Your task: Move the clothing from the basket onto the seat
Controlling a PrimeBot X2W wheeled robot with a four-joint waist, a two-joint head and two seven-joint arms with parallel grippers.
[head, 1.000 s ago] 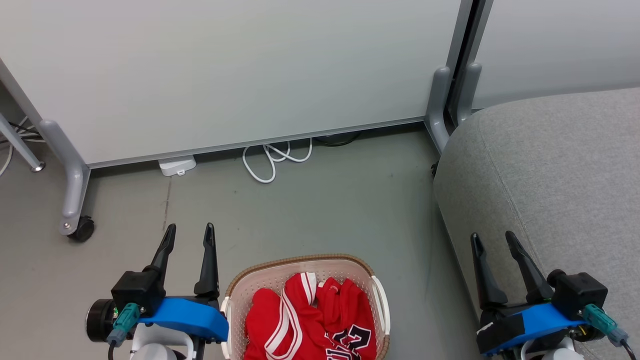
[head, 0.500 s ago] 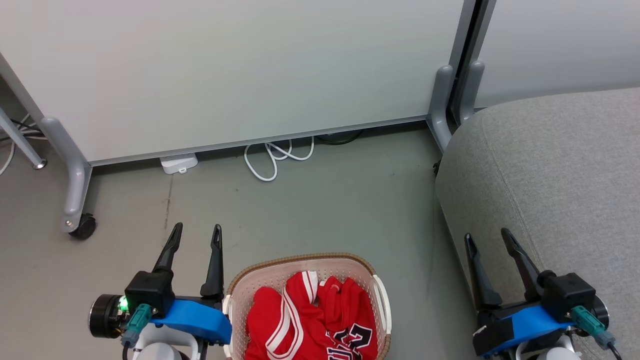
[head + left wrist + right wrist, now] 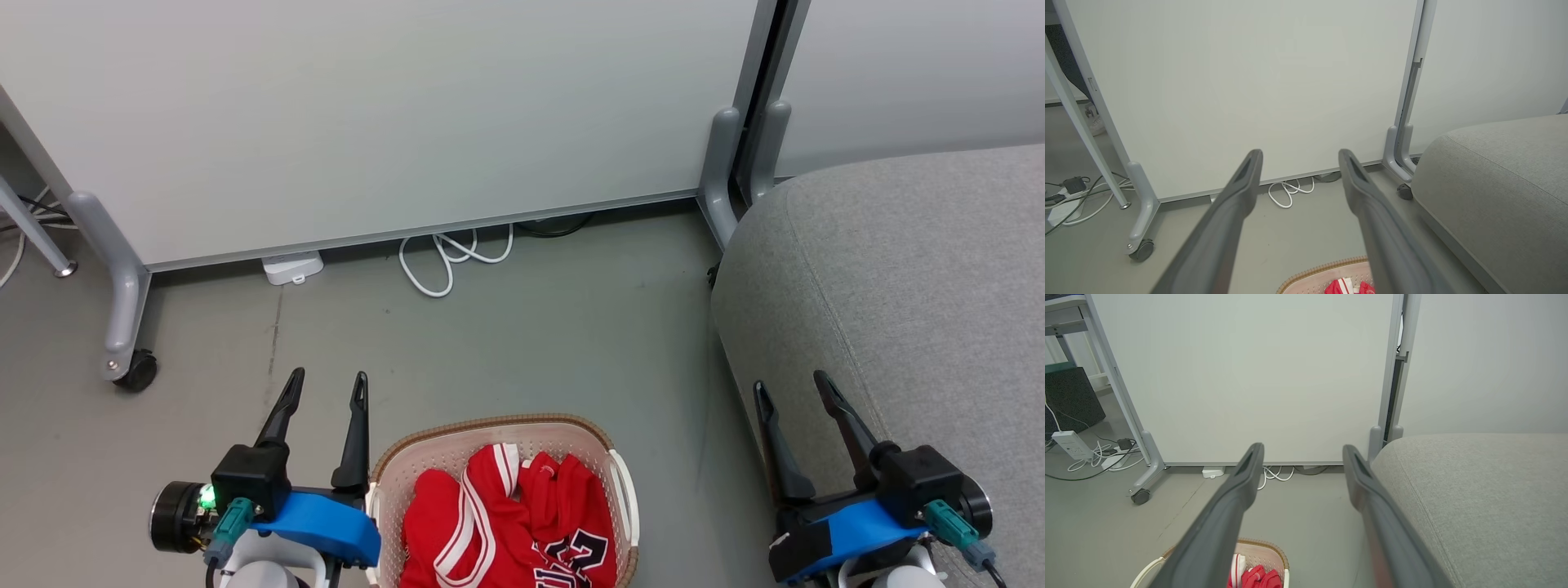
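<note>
The red clothing point(image 3: 506, 523) with white stripes and dark lettering lies bunched in the cream basket point(image 3: 494, 426), which stands on the floor at the bottom middle of the head view. The grey seat point(image 3: 898, 278) fills the right side. My left gripper point(image 3: 328, 382) hovers open just left of the basket, nothing between its fingers. My right gripper point(image 3: 790, 385) is open over the seat's front-left edge, also empty. The left wrist view catches the basket rim point(image 3: 1323, 271) and a bit of clothing point(image 3: 1349, 287) low down; the right wrist view shows the basket point(image 3: 1261, 545) at the lower left.
A white partition panel point(image 3: 392, 114) on grey castor legs point(image 3: 122, 327) stands behind the basket. A coiled white cable point(image 3: 445, 261) and a white adapter point(image 3: 291, 267) lie at its foot. Bare grey floor point(image 3: 531, 343) separates the basket from the panel and the seat.
Both grippers have shifted slightly: the left a little to the right and down the view, toward the basket, the right a little to the left. Both stay open. The clothing has not moved.
</note>
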